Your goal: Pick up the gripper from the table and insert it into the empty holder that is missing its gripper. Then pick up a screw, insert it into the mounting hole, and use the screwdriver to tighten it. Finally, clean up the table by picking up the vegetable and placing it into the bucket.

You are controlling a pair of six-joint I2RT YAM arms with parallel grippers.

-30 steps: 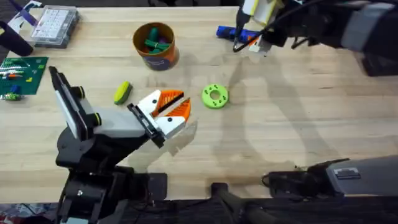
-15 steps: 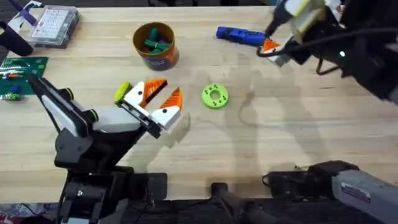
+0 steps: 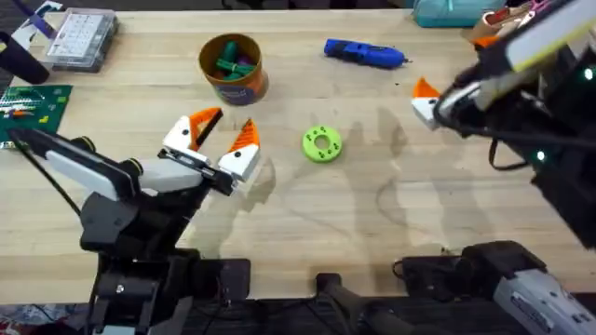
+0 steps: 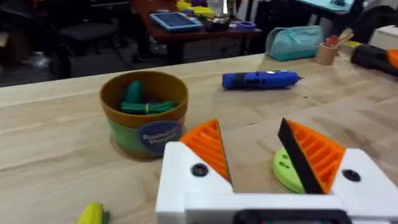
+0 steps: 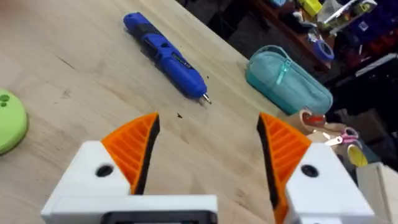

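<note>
Two grippers, both spread wide and empty. Left gripper (image 3: 220,135), white body with orange ribbed pads, hovers above the table (image 3: 372,233) with nothing between its fingers. Bucket (image 3: 233,68), orange-brown with a blue band, stands beyond the fingertips and holds green toys. Vegetable (image 4: 92,214), yellow, lies on the wood close beside the left gripper's body, on its outer side; its green part cannot be made out. Lime-green ring (image 3: 322,144) lies flat just off the left gripper's inner finger, apart from it. Right gripper (image 5: 208,146), same build, hangs over the far right of the table. Screwdriver (image 3: 363,53), blue, lies on its side ahead of the right gripper's fingers, well apart from them, metal bit pointing toward a teal pouch (image 5: 287,79) at the table's far edge. Clear parts box (image 3: 82,37) and green board (image 3: 33,107) sit beyond the left gripper's outer side.
</note>
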